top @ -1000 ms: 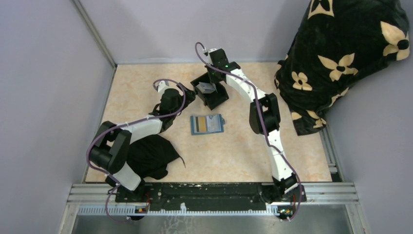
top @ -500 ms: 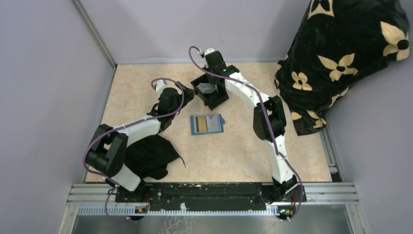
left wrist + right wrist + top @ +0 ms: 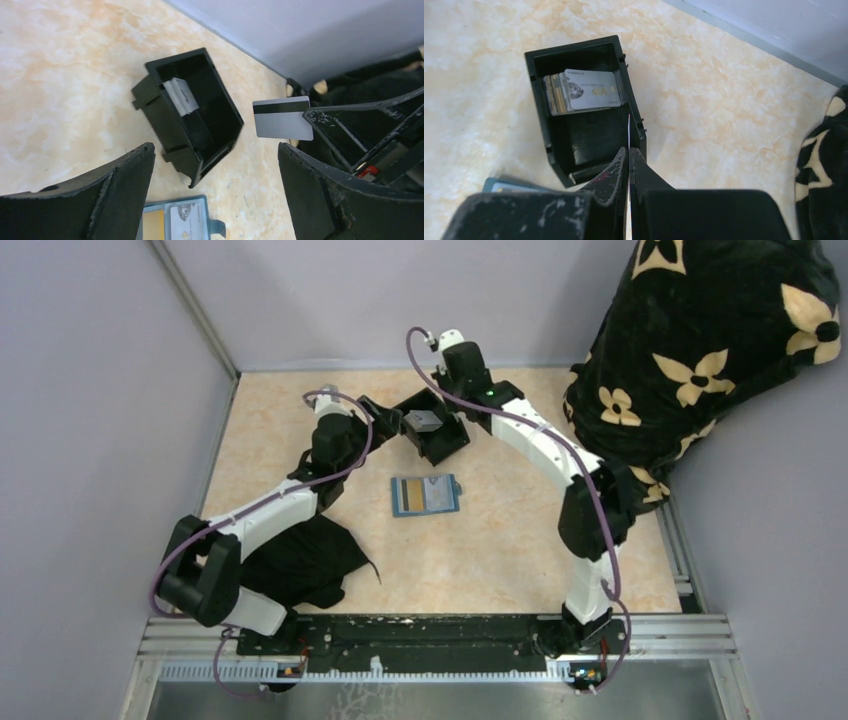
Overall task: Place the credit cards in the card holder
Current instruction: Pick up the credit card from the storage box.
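one black tray [image 3: 574, 44], far desk edge, with a card stack [image 3: 584, 91], print unreadable; one card holder [image 3: 455, 505] showing two cards [image 3: 187, 217]; right gripper [image 3: 629, 152] clamps one grey card [image 3: 282, 118]; left gripper [image 3: 215, 150] apart.

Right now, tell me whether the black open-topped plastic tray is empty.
No, a stack of thin rectangular cards stands against one inner wall of that tray.

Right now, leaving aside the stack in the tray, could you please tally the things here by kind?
Tray: 1
Wallet: 1
Cards: 3, one in the right gripper, two in the wallet
Cloths: 2, one black, one flowered
Total: 7
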You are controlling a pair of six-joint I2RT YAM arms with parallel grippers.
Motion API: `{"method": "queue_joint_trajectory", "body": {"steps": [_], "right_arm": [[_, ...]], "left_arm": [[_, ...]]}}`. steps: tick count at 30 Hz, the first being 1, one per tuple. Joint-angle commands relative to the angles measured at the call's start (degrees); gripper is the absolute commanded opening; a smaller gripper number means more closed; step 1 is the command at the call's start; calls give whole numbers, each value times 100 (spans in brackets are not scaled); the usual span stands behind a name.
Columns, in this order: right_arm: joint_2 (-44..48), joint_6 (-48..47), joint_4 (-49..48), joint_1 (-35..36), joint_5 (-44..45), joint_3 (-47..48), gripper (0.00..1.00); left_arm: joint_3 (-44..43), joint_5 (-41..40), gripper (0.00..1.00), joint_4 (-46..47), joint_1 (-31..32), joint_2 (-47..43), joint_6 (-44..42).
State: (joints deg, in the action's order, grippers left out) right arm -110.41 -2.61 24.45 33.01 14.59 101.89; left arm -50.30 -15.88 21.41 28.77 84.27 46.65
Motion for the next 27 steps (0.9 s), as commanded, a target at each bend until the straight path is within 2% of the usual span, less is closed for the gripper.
{"method": "queue_joint_trajectory", "body": {"steps": [1,6,9,12,15,17,23,27], "right_arm": [[1169,252,-107,82,-493,-475,0],[2363,542,-163,153,-973,-1569,0],[3039,520,-360,334,-796,-2316,0],[3710,270,-794,795,-179,-3110,0],[4177,12,-1137,1449,599,-3630,0],[4420,-249,-1454,1893,1182,-3957,0],[4870,-933,-2504,2926,2382,-4878,0],[4893,-1552,-3303,3466,3013,-5327,0]], "left_arm": [[262,1102,98,751,-26,-313,-741],[664,2176,98,877,-24,-553,-771],[988,2432,98,909,-29,-795,-177],[1107,2858,96,693,-28,-994,702],[976,3317,95,31,-30,-1173,1668],[903,3615,95,-128,-15,-1311,2036],[568,3911,98,-1426,6,-1678,2682],[573,4260,98,-1588,0,-1799,3083]]}}
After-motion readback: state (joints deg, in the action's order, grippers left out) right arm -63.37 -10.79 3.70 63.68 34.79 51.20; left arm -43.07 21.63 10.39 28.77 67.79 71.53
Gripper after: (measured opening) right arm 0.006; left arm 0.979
